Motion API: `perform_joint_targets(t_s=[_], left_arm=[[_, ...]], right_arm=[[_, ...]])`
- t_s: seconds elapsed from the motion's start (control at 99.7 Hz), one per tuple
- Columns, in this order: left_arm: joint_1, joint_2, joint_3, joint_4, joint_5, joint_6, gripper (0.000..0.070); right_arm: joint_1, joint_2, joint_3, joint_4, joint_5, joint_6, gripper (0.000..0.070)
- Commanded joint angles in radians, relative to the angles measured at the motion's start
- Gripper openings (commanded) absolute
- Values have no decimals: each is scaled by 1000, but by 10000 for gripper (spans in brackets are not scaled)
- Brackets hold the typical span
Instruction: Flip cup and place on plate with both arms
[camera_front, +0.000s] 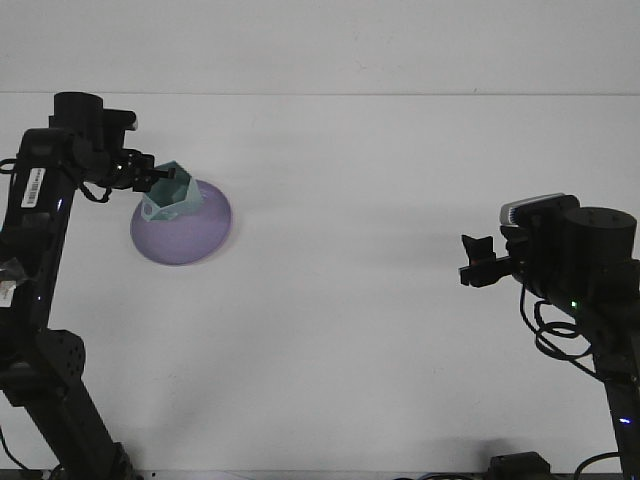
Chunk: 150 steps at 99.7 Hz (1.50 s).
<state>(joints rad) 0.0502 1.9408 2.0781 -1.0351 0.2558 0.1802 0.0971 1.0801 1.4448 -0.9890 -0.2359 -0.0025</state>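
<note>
Right gripper (474, 262), nearest the camera at the right edge of the white table (400, 340), hangs above bare surface well apart from everything else; its fingers are apart. Farther back on the left, the left gripper (160, 185) is clamped on the pale green cup (170, 197), held tilted over the purple plate (185, 235).

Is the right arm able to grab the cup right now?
Probably not. The cup sits in the left gripper over the plate, far across the table from the right gripper.
</note>
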Motion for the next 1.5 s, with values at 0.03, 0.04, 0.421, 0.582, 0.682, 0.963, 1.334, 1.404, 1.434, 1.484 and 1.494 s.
perform_joint_targets(t_s=[0.03,0.04,0.421,0.582,0.682,0.963,1.334,1.404,1.434,1.484,1.494], left_arm=[[5,48,22,2,-19,-10,11],[5,52,22,0,-21,-10,10],[5,151,22,-26,-84,-6,10],[9,154,22,-23,-84,-2,10],[10,154,22,-21,-83,0,16],[10,154,22,-10,-71,2,309],[14,43,25,18,-77,-14,615],[21,-13,25,29,-76,-19,611],[24,-42,25,35,-76,-21,597],[30,-85,25,47,-76,-41,546],[31,-95,25,50,-76,-46,531]], right_arm=[[3,5,11,3,-3,7,427],[3,5,11,3,-3,7,427],[3,5,11,2,-3,7,427],[3,6,11,3,-3,7,427],[3,6,11,3,-3,7,427],[3,6,11,0,-3,7,427],[3,5,11,1,0,7,427],[3,5,11,5,0,6,427],[3,5,11,10,1,6,427],[2,5,11,21,6,1,425],[2,5,11,25,9,0,424]])
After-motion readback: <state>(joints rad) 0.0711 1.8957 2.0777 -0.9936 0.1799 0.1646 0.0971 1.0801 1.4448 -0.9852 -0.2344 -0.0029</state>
